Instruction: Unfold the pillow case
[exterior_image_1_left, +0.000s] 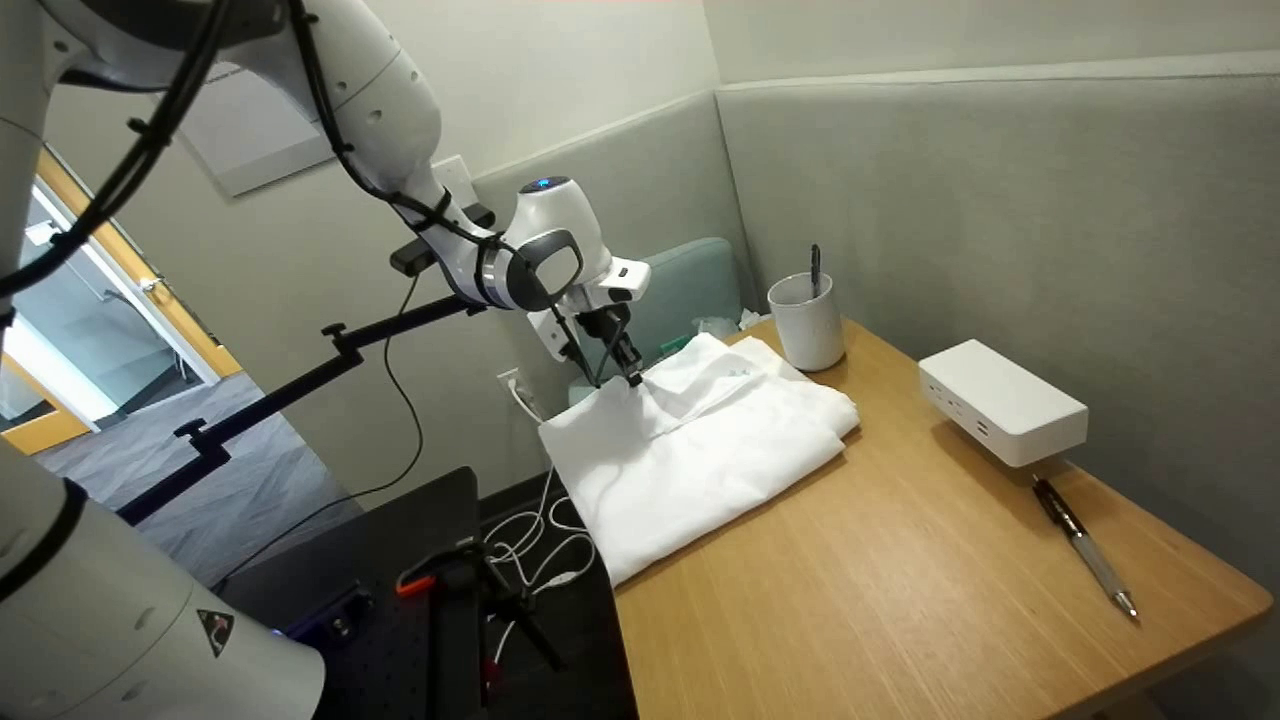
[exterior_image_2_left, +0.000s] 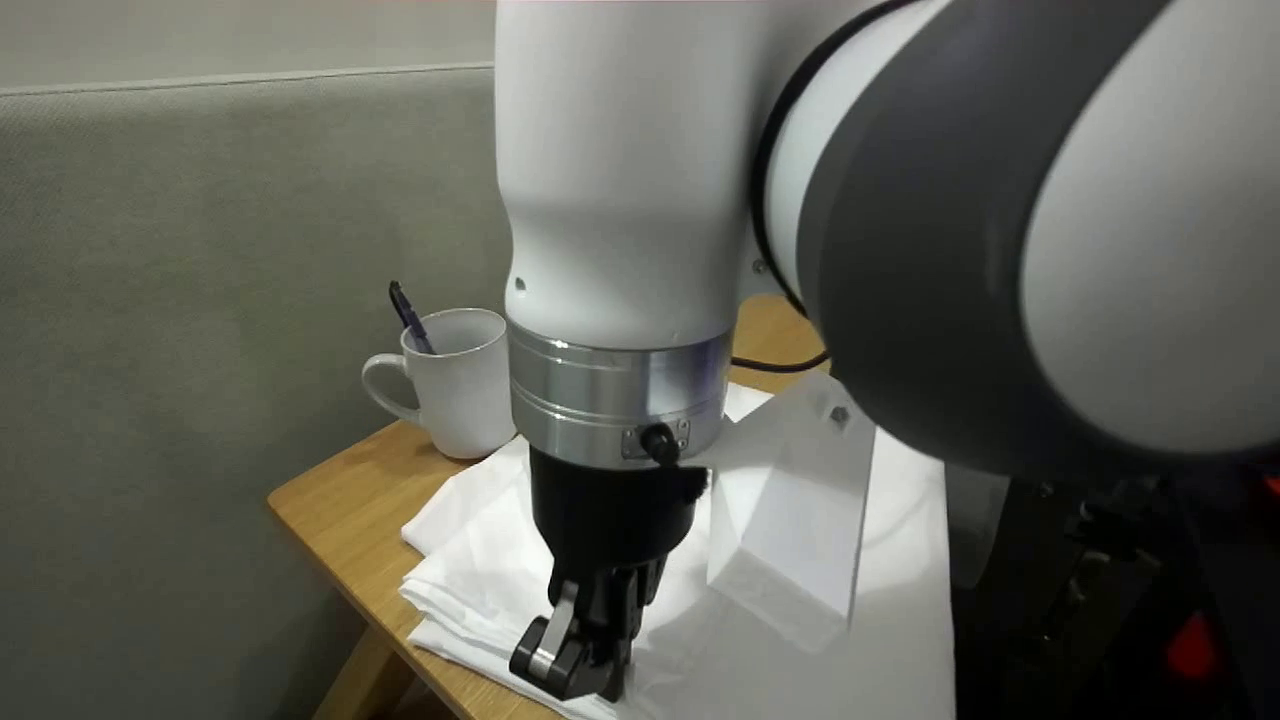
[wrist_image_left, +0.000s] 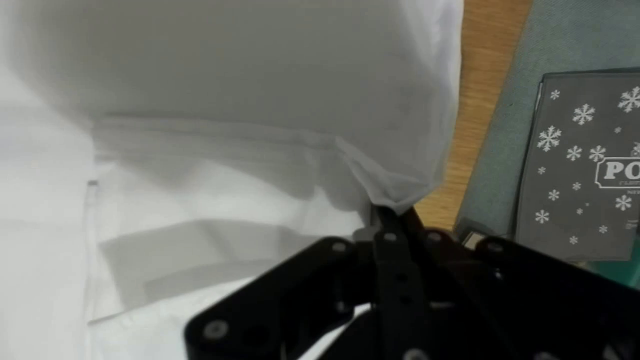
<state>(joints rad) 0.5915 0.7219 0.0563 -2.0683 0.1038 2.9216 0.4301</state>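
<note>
Beneath and around the hand (exterior_image_1_left: 634, 376), the pillow case (exterior_image_1_left: 700, 480) lies wrinkled and folded in layers on the wooden counter (exterior_image_1_left: 880, 590). The hand is closed, with a small pinch of white fabric gathered at its tips, near one margin of the pillow case; in the wrist view the upper layer puckers right there.

Just past the hand, a narrow strip of wood ends at an edge of the counter. Beyond it, the wrist view shows a grey snowflake-printed box (wrist_image_left: 575, 120) beside grey-green upholstery (wrist_image_left: 525, 55). Across the pillow case from the hand, the counter has a broad bare stretch.

To one side of the hand, just beside the pillow case, a white mug (exterior_image_2_left: 465, 390) with a pen (exterior_image_2_left: 408, 310) in it stands in both exterior views; its handle (exterior_image_2_left: 385, 388) shows in an exterior view, where the arm (exterior_image_2_left: 620, 200) also blocks part of the pillow case. Well apart from the hand, in an exterior view, are a white ported box (exterior_image_1_left: 1000, 400) and a black-and-grey pen (exterior_image_1_left: 1087, 550).
</note>
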